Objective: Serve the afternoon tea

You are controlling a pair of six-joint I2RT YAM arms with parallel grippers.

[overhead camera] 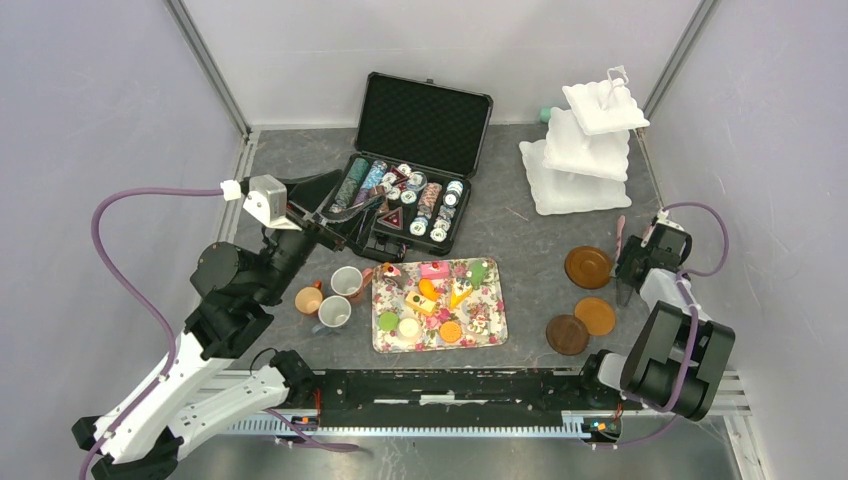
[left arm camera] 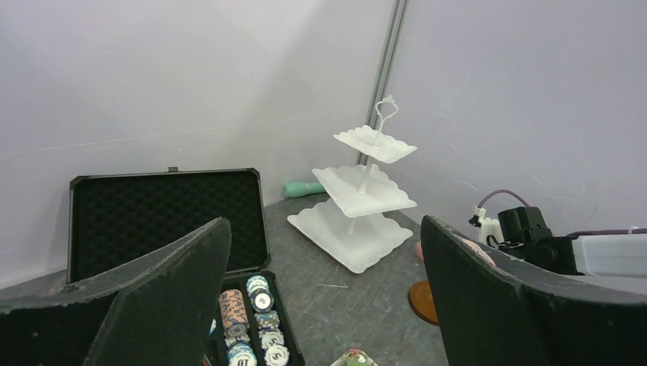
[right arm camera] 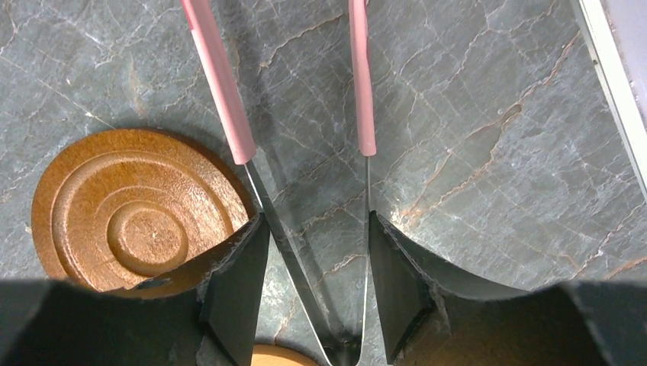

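— Black fingers of our right gripper [right arm camera: 317, 221] fill the bottom of the wrist view, don't they?
— They do, one on each side of the pink-handled metal tongs [right arm camera: 220, 84], right against the bare metal arms near the hinge. Whether we are actually pinching them, we cannot tell.
— And beside them?
— We see a round brown ridged saucer [right arm camera: 130, 213] at lower left, flat on the grey stone surface [right arm camera: 496, 152].
— Our left gripper [left arm camera: 324, 229]?
— Released, fingers spread wide with nothing between them, held above the open black case of poker chips [overhead camera: 425, 125] at upper centre of the overhead view.
— Where is the tea?
— The small toy cakes [overhead camera: 433, 290] lie on the flowered tray [overhead camera: 500, 300], lower centre. The orange-brown mug [overhead camera: 308, 298], grey mug [overhead camera: 347, 282] and white mug [overhead camera: 334, 312] cluster just left of it. The white three-tier stand [overhead camera: 585, 150] is at upper right, well apart from them.
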